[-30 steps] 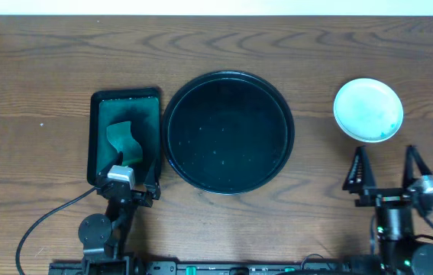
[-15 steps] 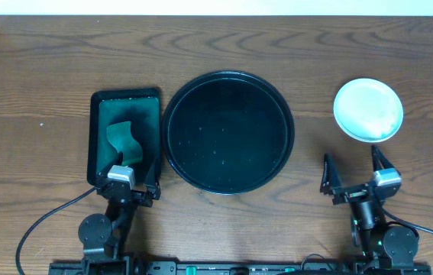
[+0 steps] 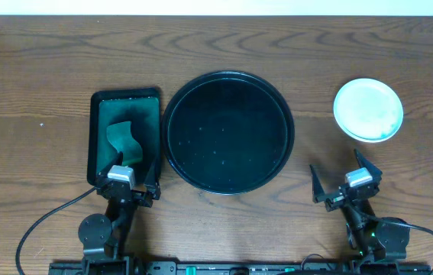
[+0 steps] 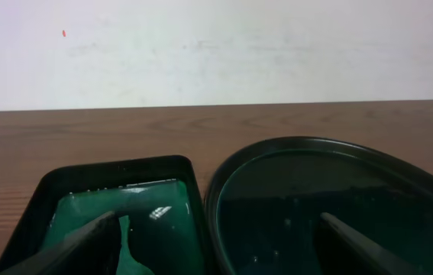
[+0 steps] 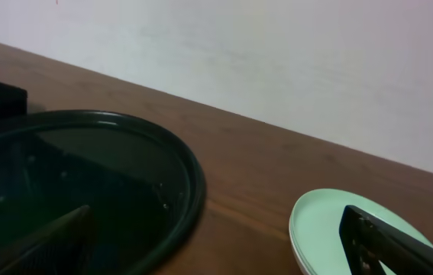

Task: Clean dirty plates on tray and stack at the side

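Black tray (image 3: 227, 75), sponge tray (image 3: 92, 137) just left, plates (image 3: 368, 111) well right, left fingers (image 4: 63, 248), right fingers (image 5: 399, 241) both released

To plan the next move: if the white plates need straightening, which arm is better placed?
Right. The right gripper is open just short of the plates; the left gripper is beyond the black tray, at the green tray.

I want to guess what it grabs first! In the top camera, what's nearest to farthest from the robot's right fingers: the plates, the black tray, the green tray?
From the right fingers:
1. plates, just ahead, on the right side.
2. black tray, in the middle.
3. green tray, far over on the left.
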Tool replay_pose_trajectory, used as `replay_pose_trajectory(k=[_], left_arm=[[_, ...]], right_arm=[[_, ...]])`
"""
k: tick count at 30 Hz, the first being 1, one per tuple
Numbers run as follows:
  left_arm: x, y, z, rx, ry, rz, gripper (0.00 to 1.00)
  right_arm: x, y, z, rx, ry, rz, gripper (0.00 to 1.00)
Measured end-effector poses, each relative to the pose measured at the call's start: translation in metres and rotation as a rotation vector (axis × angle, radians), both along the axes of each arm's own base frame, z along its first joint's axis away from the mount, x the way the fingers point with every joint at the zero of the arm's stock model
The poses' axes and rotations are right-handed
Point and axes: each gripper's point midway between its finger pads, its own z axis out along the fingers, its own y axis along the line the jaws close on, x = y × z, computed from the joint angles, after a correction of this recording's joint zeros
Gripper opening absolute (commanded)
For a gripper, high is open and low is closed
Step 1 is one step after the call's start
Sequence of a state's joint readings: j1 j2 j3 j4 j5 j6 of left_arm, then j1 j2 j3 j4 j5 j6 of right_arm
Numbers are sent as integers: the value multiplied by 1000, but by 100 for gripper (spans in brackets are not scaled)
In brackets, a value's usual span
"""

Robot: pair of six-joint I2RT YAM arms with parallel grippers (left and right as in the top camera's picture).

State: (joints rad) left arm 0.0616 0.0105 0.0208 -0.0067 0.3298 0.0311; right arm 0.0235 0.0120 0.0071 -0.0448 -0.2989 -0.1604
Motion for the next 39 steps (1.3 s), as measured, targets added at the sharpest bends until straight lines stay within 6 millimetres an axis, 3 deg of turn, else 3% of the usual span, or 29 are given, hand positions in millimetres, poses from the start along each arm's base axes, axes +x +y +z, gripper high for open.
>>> replay_pose_trajectory(k=[39], left_arm=[[0, 0, 0, 0, 0, 0, 80]], right_arm=[[0, 0, 0, -12, -4, 2, 99]])
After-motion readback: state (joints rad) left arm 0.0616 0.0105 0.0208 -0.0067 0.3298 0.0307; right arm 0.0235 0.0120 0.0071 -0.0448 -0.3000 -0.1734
